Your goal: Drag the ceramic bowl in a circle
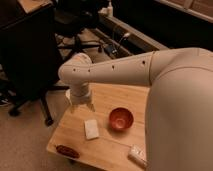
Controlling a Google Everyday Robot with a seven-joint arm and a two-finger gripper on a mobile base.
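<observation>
Found toward the middle-right of the wooden tabletop [75,136]: the ceramic bowl [121,119], upright, glossy red-orange inside, standing clear of everything else. Probably rigid and fairly weighty for its size, glazed and therefore slick against hard fingers. Brittle too, so likely to chip if knocked or tipped off an edge. Best taken at the rim on the side nearest the end effector, one finger inside the wall and one outside, or simply pressed from inside and pushed along. No need to lift for a drag. Likely to slide readily over smooth wood, yet liable to pivot or tilt if pinched too high. Hanging over the left-rear part of the tabletop, to the left of the bowl and apart from it: the end effector [81,106], pointed straight down, fingers spread wide, holding nothing. Reaching in from the right of the view: the pale arm [120,72], roughly level above the rear of the tabletop, bent downward at the wrist. Just in front of the end effector, a small white object [91,129]; near the front-left corner, a flat dark red oval object [67,151]. Both worth avoiding while circling.
</observation>
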